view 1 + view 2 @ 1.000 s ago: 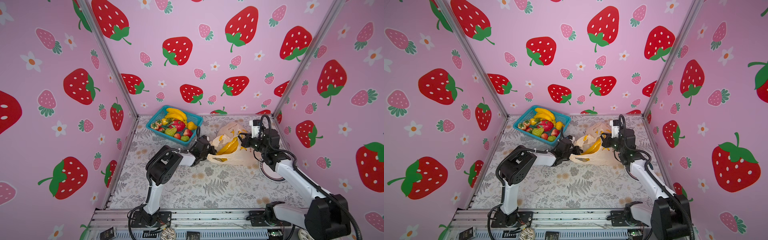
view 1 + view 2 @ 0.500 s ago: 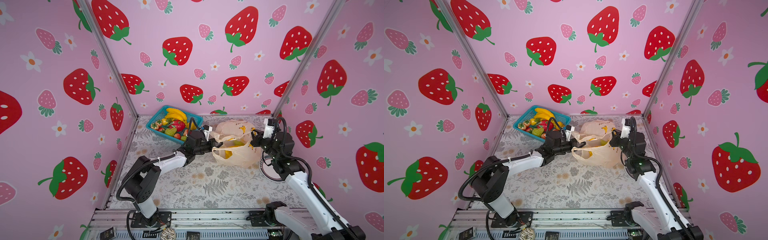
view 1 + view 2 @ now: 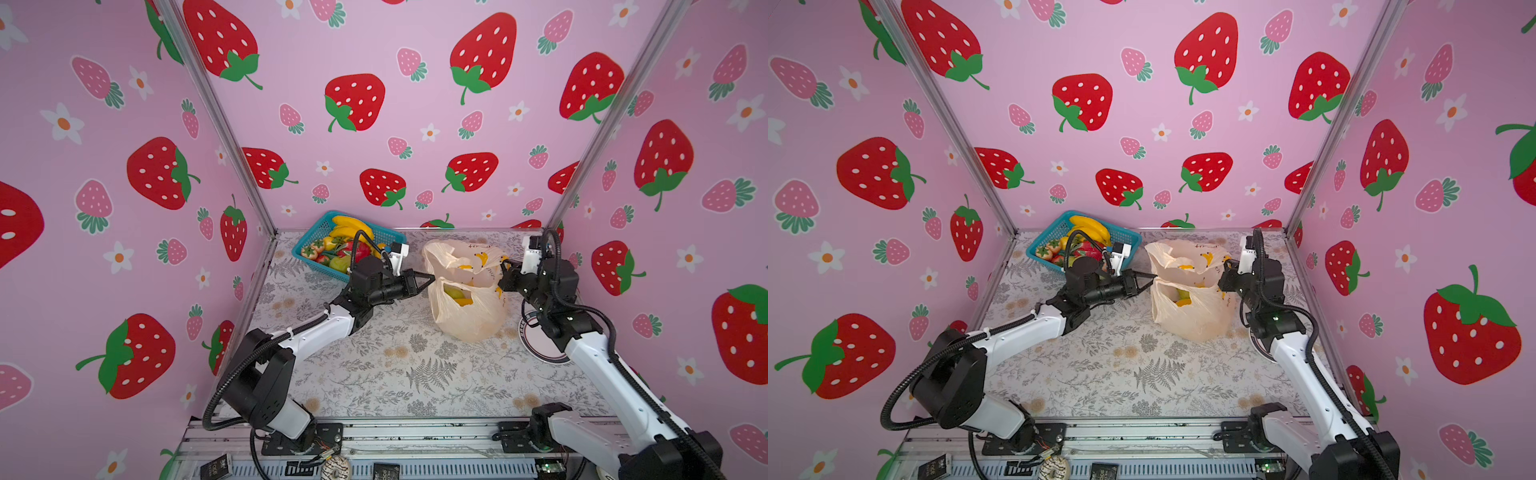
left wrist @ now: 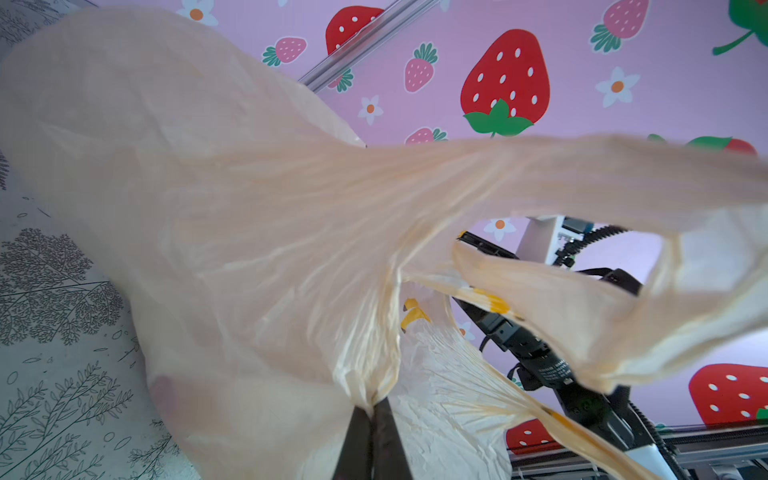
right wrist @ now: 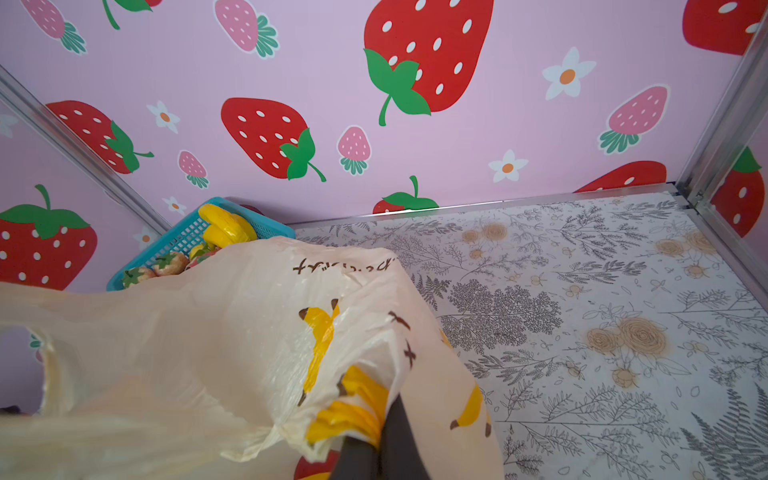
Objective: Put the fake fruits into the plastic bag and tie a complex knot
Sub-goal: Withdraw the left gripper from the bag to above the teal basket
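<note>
Currently at the back of the grey floral-print table (image 3: 395,374), between both arms: thin translucent pale-peach plastic carrier bag (image 3: 467,320) (image 3: 1190,322) with yellow banana prints and dark lettering, lower part resting on the table, mouth stretched open sideways. Pinched at its left rim by the left gripper (image 3: 432,277) (image 3: 1154,276), black fingers (image 4: 353,449) pressed together, tips touching, on a gathered pleat of film. Pinched likewise at the right rim by the right gripper (image 3: 503,268) (image 3: 1225,266), dark fingers (image 5: 399,440) clenched on a bunch of plastic bearing a yellow print. Inside the bag, visible through the mouth in both top views: small glossy fake fruits (image 3: 455,296) (image 3: 1181,298), one green, one yellow-orange, exact kinds too small to tell. Handle loops (image 4: 602,178) loose and untied, one stretched wide across the left wrist view. Just to the left of the bag, near the back wall: teal mesh plastic basket (image 3: 316,227) (image 3: 1049,229), holding a yellow banana bunch (image 3: 353,226) (image 3: 1090,227), red strawberries (image 5: 170,264) and green pieces.
</note>
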You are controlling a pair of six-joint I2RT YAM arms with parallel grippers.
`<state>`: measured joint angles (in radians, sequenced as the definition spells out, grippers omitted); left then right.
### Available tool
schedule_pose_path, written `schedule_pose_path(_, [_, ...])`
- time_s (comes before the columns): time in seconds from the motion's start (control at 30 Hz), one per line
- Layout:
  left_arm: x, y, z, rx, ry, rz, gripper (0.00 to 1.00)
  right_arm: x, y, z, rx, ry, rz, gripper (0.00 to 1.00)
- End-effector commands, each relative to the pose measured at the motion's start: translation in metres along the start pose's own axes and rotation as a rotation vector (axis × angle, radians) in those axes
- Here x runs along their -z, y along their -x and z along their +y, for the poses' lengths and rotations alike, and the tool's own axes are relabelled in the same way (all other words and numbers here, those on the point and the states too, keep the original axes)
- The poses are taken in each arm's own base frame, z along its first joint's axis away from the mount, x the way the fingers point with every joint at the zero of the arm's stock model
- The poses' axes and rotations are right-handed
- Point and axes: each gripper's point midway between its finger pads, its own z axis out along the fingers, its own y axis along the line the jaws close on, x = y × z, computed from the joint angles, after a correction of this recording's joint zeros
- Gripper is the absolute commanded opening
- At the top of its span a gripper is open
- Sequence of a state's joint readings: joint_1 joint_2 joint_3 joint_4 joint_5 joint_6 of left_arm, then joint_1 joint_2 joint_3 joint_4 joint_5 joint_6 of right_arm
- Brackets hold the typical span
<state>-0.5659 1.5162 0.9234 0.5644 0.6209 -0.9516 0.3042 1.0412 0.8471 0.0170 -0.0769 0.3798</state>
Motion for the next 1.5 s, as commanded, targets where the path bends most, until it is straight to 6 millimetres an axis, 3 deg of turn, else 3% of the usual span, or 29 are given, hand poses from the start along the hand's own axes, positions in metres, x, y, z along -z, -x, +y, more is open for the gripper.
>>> schedule_pose_path(0.0, [0.014, 0.004, -0.013, -0.027, -0.057, -0.034, 0.00, 0.005, 0.022, -0.002, 0.012, -0.023, -0.057, 0.00])
schedule_pose_path(0.2, [0.011, -0.009, 0.050, 0.000, 0.150, 0.003, 0.00, 0.000, 0.026, 0.006, -0.025, 0.037, -0.091, 0.00])
schedule_pose_path(0.23, [0.009, -0.011, 0.055, -0.011, 0.170, 0.023, 0.02, -0.002, 0.026, 0.011, -0.034, 0.067, -0.093, 0.00])
schedule_pose_path(0.33, [0.014, -0.005, 0.060, -0.051, 0.199, 0.024, 0.24, -0.006, 0.023, 0.020, -0.046, 0.126, -0.083, 0.00])
schedule_pose_path(0.57, [0.072, 0.038, 0.077, -0.213, 0.445, -0.114, 0.55, -0.014, 0.011, 0.018, -0.049, 0.132, -0.068, 0.00])
schedule_pose_path(0.67, [0.100, 0.058, 0.085, -0.268, 0.553, -0.181, 0.61, -0.015, 0.009, 0.019, -0.050, 0.141, -0.064, 0.00])
schedule_pose_path(0.83, [0.147, 0.102, 0.114, -0.360, 0.846, -0.234, 0.65, -0.015, 0.005, 0.020, -0.053, 0.151, -0.061, 0.00])
schedule_pose_path(0.97, [0.165, 0.131, 0.148, -0.456, 1.105, -0.119, 0.70, -0.013, 0.003, 0.019, -0.050, 0.147, -0.062, 0.00])
schedule_pose_path(1.23, [0.163, 0.165, 0.214, -0.562, 1.363, 0.162, 0.70, -0.009, 0.004, 0.021, -0.049, 0.157, -0.068, 0.00])
schedule_pose_path(1.47, [0.161, 0.171, 0.253, -0.587, 1.476, 0.335, 0.70, -0.009, 0.002, 0.022, -0.054, 0.166, -0.064, 0.00])
